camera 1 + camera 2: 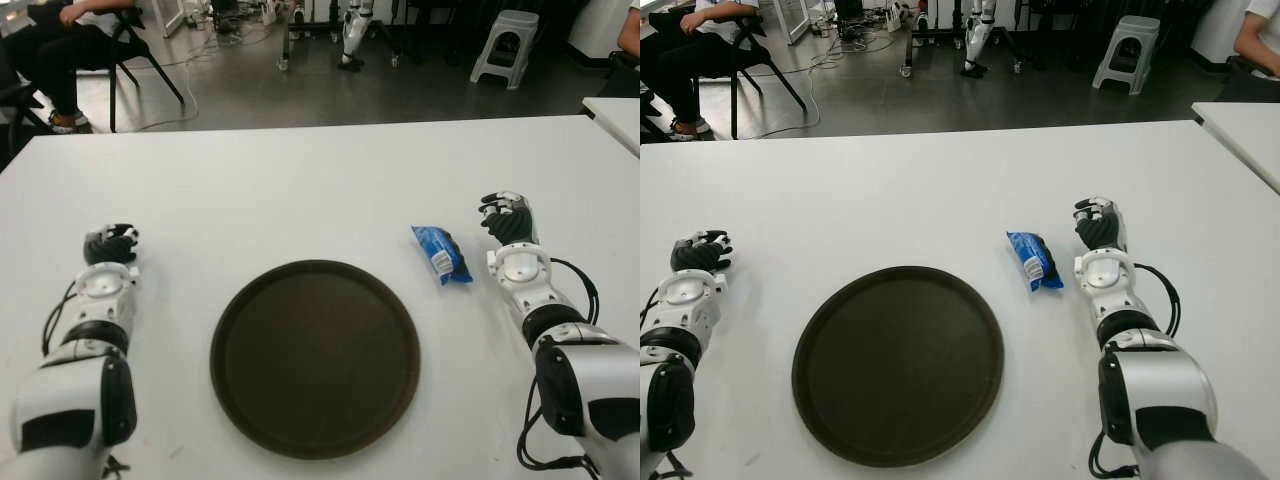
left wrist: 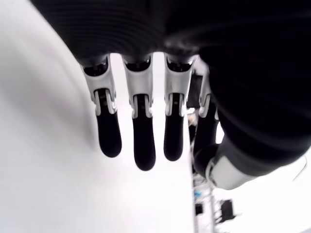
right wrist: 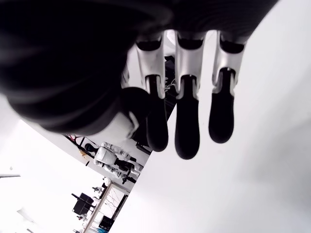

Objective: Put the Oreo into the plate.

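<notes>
Bright light from above. White table [image 1: 300,180] glows, esp. in wrist views. Soft shadow by the plate [image 1: 315,357]. Fingers [image 2: 141,145] up close look blurry.

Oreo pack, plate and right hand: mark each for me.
Oreo pack [image 1: 441,253]: left eye view, middle of the blue wrapper.
Plate [image 1: 315,442]: left eye view, near rim.
Right hand [image 1: 508,222]: left eye view, back of the hand.

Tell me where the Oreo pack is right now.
The Oreo pack lies on the white table, between the plate and the right hand, nearer the hand and touching neither.
</notes>
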Controlling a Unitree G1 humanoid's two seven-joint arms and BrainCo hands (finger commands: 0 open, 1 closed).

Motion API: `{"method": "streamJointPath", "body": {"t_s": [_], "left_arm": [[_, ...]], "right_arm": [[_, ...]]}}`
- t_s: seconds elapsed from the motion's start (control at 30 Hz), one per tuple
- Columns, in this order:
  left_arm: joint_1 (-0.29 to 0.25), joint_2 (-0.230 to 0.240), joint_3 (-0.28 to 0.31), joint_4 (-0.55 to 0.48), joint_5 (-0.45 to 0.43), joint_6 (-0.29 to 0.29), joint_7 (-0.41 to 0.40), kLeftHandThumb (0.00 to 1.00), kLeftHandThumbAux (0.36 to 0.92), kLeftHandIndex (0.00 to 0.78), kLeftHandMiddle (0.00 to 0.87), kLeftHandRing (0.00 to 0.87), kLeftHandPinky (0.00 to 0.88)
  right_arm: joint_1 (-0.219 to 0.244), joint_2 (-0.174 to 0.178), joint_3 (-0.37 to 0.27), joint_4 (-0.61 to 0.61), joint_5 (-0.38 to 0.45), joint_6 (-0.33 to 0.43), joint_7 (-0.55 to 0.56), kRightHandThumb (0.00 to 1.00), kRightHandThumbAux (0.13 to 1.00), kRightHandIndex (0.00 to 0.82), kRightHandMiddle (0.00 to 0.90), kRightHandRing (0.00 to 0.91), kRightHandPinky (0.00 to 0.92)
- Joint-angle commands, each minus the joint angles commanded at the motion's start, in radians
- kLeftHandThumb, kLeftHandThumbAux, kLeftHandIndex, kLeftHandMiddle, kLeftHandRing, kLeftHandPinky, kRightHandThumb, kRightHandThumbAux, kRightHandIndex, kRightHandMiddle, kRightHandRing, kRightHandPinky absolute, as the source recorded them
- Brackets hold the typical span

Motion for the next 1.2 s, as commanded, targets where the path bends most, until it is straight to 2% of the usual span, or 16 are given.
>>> {"method": "streamJointPath", "body": {"t_s": [0.13,0.17,0.23,0.27,0.37,0.5,0.87,0.9,0.97,1.07,1.1,1.17,1.2], "left_arm": [[0.000,-0.001,-0.003,-0.001,0.001,0.005,0.001,0.669,0.727,0.398,0.233,0.269,0.298],[0.001,-0.001,-0.006,-0.001,0.003,0.005,0.002,0.495,0.732,0.303,0.214,0.246,0.270],[0.001,-0.002,-0.011,-0.002,0.008,0.006,0.004,0.331,0.740,0.219,0.196,0.226,0.246],[0.002,-0.003,-0.014,-0.002,0.010,0.006,0.004,0.262,0.742,0.182,0.183,0.211,0.228],[0.001,-0.004,-0.018,-0.002,0.014,0.009,0.000,0.179,0.746,0.142,0.165,0.189,0.212],[0.001,-0.006,-0.021,-0.002,0.014,0.010,-0.002,0.152,0.750,0.133,0.156,0.179,0.204],[0.002,-0.006,-0.027,0.000,0.013,0.024,0.001,0.154,0.751,0.138,0.151,0.177,0.215],[0.002,-0.006,-0.028,-0.001,0.014,0.024,0.002,0.153,0.749,0.136,0.149,0.179,0.220],[0.002,-0.007,-0.028,-0.001,0.013,0.024,0.001,0.152,0.747,0.136,0.147,0.178,0.221],[0.002,-0.007,-0.027,-0.001,0.011,0.026,0.000,0.153,0.747,0.136,0.143,0.174,0.218],[0.002,-0.007,-0.027,-0.001,0.011,0.027,-0.001,0.156,0.747,0.139,0.143,0.175,0.221],[0.002,-0.007,-0.028,-0.002,0.012,0.027,-0.003,0.165,0.750,0.146,0.141,0.174,0.224],[0.003,-0.007,-0.029,-0.002,0.013,0.027,-0.004,0.167,0.750,0.146,0.140,0.173,0.223]], "right_arm": [[0.002,0.000,0.002,0.000,-0.003,-0.002,-0.001,0.825,0.695,0.401,0.470,0.504,0.527],[0.002,0.000,0.001,0.000,-0.003,-0.003,-0.002,0.827,0.694,0.409,0.465,0.493,0.509],[0.003,0.000,0.001,0.000,-0.002,-0.003,-0.002,0.828,0.693,0.417,0.461,0.484,0.494],[0.003,0.000,0.001,0.000,-0.002,-0.002,-0.001,0.830,0.692,0.425,0.457,0.473,0.484],[0.001,-0.002,0.006,0.000,-0.008,0.003,-0.003,0.832,0.690,0.440,0.448,0.451,0.469],[0.000,-0.004,0.013,0.001,-0.014,0.007,-0.006,0.834,0.689,0.447,0.445,0.441,0.463],[-0.026,0.001,0.082,-0.005,-0.069,0.042,-0.038,0.828,0.692,0.431,0.436,0.368,0.429],[-0.031,0.002,0.090,-0.007,-0.074,0.049,-0.039,0.773,0.708,0.419,0.376,0.350,0.416],[-0.047,0.000,0.111,-0.012,-0.091,0.068,-0.039,0.724,0.722,0.408,0.316,0.325,0.394],[-0.066,-0.004,0.143,-0.018,-0.115,0.097,-0.034,0.687,0.732,0.400,0.266,0.298,0.374],[-0.071,-0.005,0.152,-0.020,-0.120,0.105,-0.033,0.609,0.733,0.339,0.255,0.290,0.363],[-0.082,-0.010,0.176,-0.021,-0.139,0.129,-0.025,0.383,0.738,0.186,0.225,0.263,0.333],[-0.089,-0.012,0.190,-0.022,-0.150,0.141,-0.020,0.347,0.738,0.164,0.219,0.258,0.327]]}}
